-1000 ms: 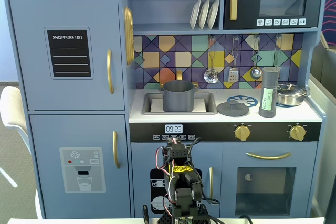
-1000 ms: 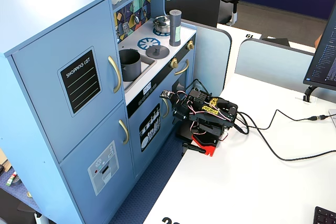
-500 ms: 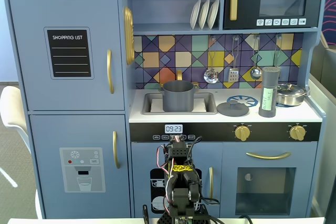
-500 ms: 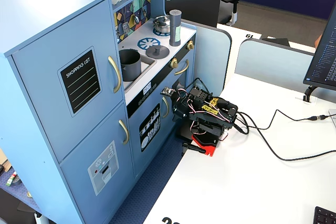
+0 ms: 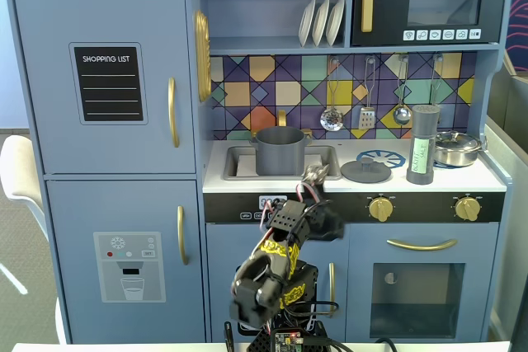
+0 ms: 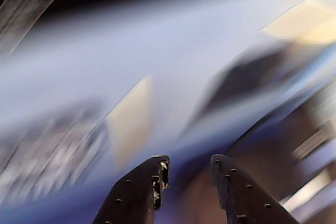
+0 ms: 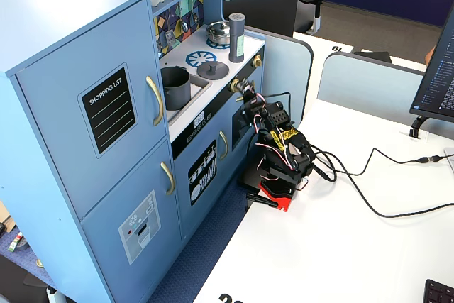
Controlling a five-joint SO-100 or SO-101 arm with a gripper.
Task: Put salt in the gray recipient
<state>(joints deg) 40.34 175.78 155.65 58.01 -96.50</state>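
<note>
Gripper: your gripper (image 6: pixel 188 174) is empty, its two dark fingers a narrow gap apart in the wrist view. In a fixed view (image 5: pixel 313 176) it sits at the counter's front edge, between the sink and the flat lid.
Wrist view: blurred throughout (nothing in it can be read but the fingers); don't steer by it at this moment.
Salt: the salt (image 5: pixel 423 144) stands upright on the right side of the counter, just left of the shiny steel pan (image 5: pixel 456 148) and to the right of the flat gray lid (image 5: pixel 366 171). The other fixed view (image 7: pixel 237 37) shows it free-standing, touching nothing.
Gray recipient: the gray recipient (image 5: pixel 280 150) sits in the sink recess to the left, open-topped, well apart from the shaker.
Step in hand: you look to be in the reach toward the shaker; no contact yet.
Risk, tipping: the shaker is tall and slim. I judge a side brush from a finger, or a one-sided squeeze, would topple it toward the pan or off the counter front.
Risk, gap: the fingers as they stand look too close together to straddle the cylinder; widen them before you close in.
Risk, snags: the hanging ladle (image 5: pixel 402 111) and the lid's knob lie near your path; a high lift or a low sweep could catch either.
Risk, pot: carrying low, you could clip the pot rim and shove it.
</note>
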